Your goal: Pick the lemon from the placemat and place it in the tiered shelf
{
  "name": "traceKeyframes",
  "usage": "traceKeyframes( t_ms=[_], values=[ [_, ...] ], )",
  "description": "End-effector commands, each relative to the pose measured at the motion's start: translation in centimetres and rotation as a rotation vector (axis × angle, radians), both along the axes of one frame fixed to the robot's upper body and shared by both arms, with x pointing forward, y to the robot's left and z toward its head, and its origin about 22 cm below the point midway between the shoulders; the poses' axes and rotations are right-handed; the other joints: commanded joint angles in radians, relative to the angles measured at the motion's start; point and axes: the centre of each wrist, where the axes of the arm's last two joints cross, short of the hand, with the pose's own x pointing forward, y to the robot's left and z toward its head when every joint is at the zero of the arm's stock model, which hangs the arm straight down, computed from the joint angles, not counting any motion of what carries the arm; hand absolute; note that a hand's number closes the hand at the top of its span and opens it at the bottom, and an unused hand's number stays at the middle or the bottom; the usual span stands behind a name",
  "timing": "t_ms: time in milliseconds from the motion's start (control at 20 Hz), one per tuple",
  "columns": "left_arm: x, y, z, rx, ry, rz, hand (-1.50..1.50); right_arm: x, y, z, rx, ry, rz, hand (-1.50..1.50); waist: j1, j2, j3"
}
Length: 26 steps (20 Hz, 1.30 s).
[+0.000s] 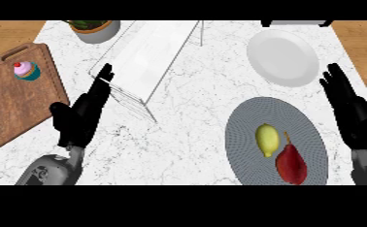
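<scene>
Nearest me, the left hand [80, 114] rests with straight fingers beside the tiered shelf [147, 58]. My right hand [348, 105], fingers also straight, stands just right of the placemat [247, 124], apart from the lemon [267, 140] lying there touching a pear [291, 165].

We saw a white marble counter [193, 100] with grey veining, smooth. Beyond the left hand's [80, 117] matt black fingers stood a thin wire tiered shelf [143, 61], metallic. The grey placemat [243, 124] looked finely woven; the lemon [267, 139] matt, the red pear [291, 165] glossy, the white plate [282, 57] smooth, the cutting board [28, 95] grained wood.
</scene>
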Motion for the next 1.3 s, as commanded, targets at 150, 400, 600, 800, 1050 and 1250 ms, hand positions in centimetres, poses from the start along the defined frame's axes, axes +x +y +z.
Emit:
traceKeyframes(
  t_ms=[150,400,600,800,1050,1250],
  values=[
    [-0.1,2.9,1.7,0.042,-0.103,0.161,0.00,-0.7,5.4,3.2,-0.029,-0.484,0.254,1.50,-0.004,-0.006,-0.016],
    [-1.2,4.2,1.3,-0.003,-0.103,0.238,0.00,-3.2,6.3,-1.0,0.193,-0.695,0.020,-1.50,-0.016,0.002,-0.011],
    [-1.5,4.7,1.0,-0.012,-0.114,0.252,0.00,-5.2,2.9,-1.3,0.180,-0.822,0.298,-1.50,-0.022,0.008,-0.015],
    [-1.4,5.0,1.5,-0.020,-0.109,0.255,0.00,-10.0,0.7,-2.7,-0.045,-0.781,0.432,-1.50,-0.034,0.006,-0.017],
    [-2.7,6.1,1.7,-0.003,-0.094,0.266,0.00,-13.1,-1.0,-0.8,-0.449,-0.621,0.493,-1.50,-0.044,-0.001,-0.021],
    [-1.7,6.6,1.4,0.003,-0.108,0.297,0.00,-14.8,-0.2,0.1,-0.721,-0.587,0.373,-1.50,-0.063,0.004,-0.025]
  ],
)
